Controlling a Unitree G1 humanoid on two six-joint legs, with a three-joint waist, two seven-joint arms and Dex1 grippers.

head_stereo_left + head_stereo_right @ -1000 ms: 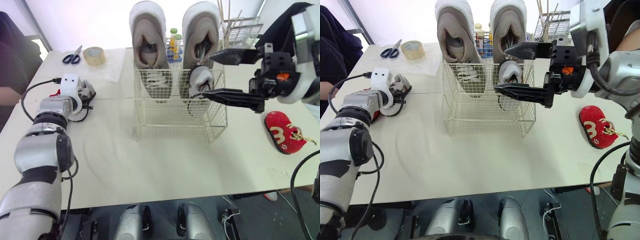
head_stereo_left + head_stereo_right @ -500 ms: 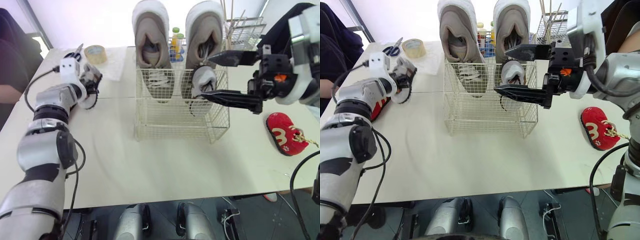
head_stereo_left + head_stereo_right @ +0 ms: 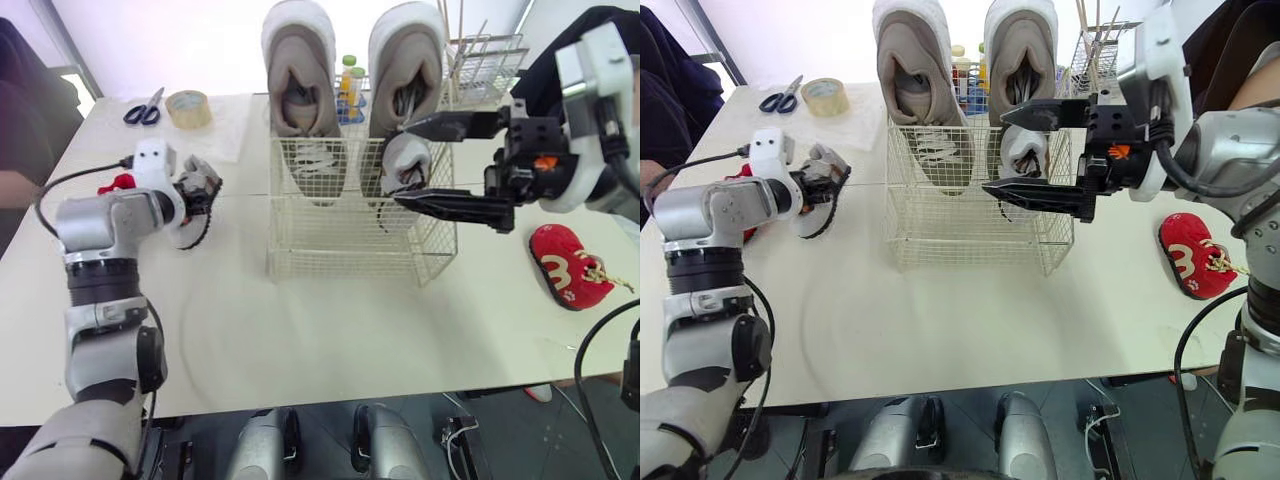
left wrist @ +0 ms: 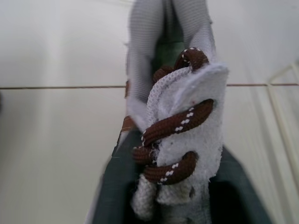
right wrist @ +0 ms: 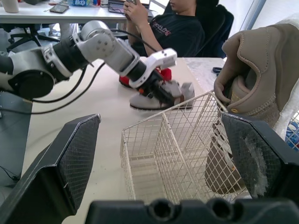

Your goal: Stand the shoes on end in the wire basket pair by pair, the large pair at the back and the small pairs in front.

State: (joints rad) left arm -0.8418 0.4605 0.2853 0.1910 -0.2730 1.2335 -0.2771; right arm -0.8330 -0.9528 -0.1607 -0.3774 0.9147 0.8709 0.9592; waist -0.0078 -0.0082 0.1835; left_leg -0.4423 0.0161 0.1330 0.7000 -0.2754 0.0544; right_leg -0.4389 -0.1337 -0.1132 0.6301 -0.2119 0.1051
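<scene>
- Left eye view, left hand [image 3: 196, 192]: clamped on a grey shoe [image 3: 190, 208] with brown laces. A second ago it sat further out, beside a red shoe [image 3: 113, 184]. It has since swung in toward the basket [image 3: 340, 245].
- Grey shoe, position: left of the basket, near its wire wall but apart from it, and outside it. I cannot tell whether the sole clears the counter [image 3: 330, 330].
- Left wrist view: the laces and tongue sit close to the lens, with the dark fingers [image 4: 110, 200] on either side of the shoe.
- Right hand [image 3: 403, 163]: fingers spread wide at the basket's right side, one above the rim and one across the wire wall. It holds nothing and has barely shifted over the last second.
- Matching shoe [image 3: 1022, 150]: already on end in the front right of the basket.
- Large pair [image 3: 297, 75]: on end along the back of the basket.
- Second red shoe [image 3: 568, 265]: lying on the counter to the right, well apart from the basket.
- Scissors [image 3: 145, 108], tape roll [image 3: 188, 108]: at the back left of the counter, not in play.
- Reading of the change: the carry of the grey shoe looks to be under way. The front left space beside its mate appears free, and setting it there would finish the first small pair. The red pair would then remain.
</scene>
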